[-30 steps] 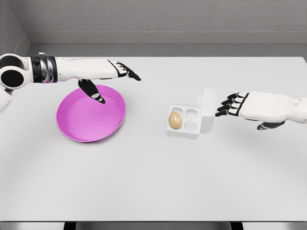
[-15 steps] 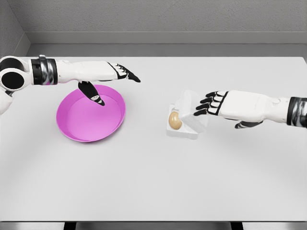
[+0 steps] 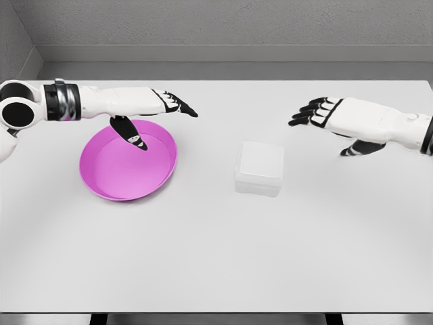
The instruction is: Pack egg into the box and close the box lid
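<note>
The white egg box (image 3: pixel 258 168) sits at the table's middle with its lid down flat; the egg is hidden inside. My right hand (image 3: pixel 312 112) hovers up and to the right of the box, well apart from it, fingers spread and holding nothing. My left hand (image 3: pixel 172 103) hangs over the far rim of the pink plate (image 3: pixel 108 177), fingers stretched out, thumb pointing down toward the plate, holding nothing.
The pink plate lies at the left of the white table (image 3: pixel 216 257) with nothing on it. A grey wall runs behind the table's far edge.
The right hand pushed the box lid over and down, so the box went from open to shut and the egg is covered. That hand then rose and drew back right. The left arm stayed put.
</note>
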Robot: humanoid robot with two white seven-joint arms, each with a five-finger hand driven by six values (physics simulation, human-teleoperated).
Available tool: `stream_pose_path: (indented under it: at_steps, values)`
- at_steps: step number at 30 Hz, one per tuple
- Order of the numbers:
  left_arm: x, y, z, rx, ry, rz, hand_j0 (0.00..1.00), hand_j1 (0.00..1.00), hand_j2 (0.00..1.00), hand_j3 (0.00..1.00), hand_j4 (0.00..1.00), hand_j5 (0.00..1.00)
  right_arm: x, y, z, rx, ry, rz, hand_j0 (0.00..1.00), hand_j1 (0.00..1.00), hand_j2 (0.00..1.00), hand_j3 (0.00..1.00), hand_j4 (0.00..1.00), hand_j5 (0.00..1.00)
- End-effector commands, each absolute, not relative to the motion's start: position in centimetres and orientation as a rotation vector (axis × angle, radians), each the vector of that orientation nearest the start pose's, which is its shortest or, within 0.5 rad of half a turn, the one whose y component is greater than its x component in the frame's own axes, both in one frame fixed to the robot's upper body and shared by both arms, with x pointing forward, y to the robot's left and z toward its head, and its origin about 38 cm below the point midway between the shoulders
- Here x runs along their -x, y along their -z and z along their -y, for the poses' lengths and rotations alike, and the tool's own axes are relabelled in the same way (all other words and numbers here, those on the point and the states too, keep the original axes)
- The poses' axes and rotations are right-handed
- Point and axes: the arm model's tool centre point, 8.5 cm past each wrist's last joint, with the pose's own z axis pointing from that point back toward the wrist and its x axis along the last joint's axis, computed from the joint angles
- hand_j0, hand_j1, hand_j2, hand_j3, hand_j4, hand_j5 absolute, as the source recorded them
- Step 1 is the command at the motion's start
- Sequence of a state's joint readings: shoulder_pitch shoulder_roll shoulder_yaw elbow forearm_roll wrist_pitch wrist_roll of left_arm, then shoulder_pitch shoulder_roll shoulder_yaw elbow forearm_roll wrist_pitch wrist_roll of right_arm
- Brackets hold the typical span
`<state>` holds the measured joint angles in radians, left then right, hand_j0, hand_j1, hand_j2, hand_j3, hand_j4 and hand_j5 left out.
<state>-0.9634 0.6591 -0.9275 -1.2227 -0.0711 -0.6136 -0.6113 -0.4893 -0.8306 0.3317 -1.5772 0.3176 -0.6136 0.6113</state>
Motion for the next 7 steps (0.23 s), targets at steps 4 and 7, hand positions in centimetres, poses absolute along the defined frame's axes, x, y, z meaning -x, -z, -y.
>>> stream_pose_path:
  at_steps: [4,7]
  values:
    - [-48.35,-23.93,-23.09,-0.071,2.045,1.515,1.0,1.0,1.0,1.0,1.0,1.0,-41.82,-26.22,34.68,0.464,-1.9,1.553,1.0,1.0,1.0,1.0,1.0,1.0]
    - [-48.35,-23.93,-23.09,-0.071,2.045,1.515,1.0,1.0,1.0,1.0,1.0,1.0,-41.8,-26.27,34.69,0.465,-1.902,1.552,1.0,1.0,1.0,1.0,1.0,1.0]
